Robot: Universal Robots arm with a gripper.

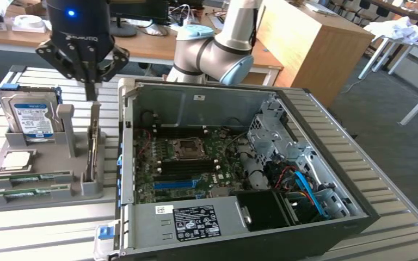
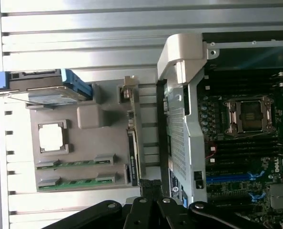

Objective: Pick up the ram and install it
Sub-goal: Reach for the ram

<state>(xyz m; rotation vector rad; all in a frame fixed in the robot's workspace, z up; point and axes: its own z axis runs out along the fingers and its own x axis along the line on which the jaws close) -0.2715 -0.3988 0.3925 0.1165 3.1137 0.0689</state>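
Two green ram sticks lie flat in slots of a grey parts tray point(image 1: 45, 204), one point(image 1: 31, 176) just behind the other point(image 1: 28, 191); the wrist view shows them as well point(image 2: 75, 163) point(image 2: 72, 182). My gripper point(image 1: 91, 93) hangs over the tray's right side with its dark fingers pressed together and nothing between them. It is directly above a thin board point(image 1: 94, 136) standing upright in the tray. In the wrist view the fingertips of the gripper point(image 2: 150, 188) sit close to that board's edge point(image 2: 132, 143), apart from the ram sticks.
The tray also carries a blue-labelled hard drive point(image 1: 31, 117) and a square silver processor point(image 1: 17, 160). On the exterior view's right of the tray lies an open computer case point(image 1: 296, 98), its motherboard point(image 1: 187, 157) and empty processor socket point(image 2: 251, 117) exposed. Everything rests on a slatted metal table point(image 1: 42, 239).
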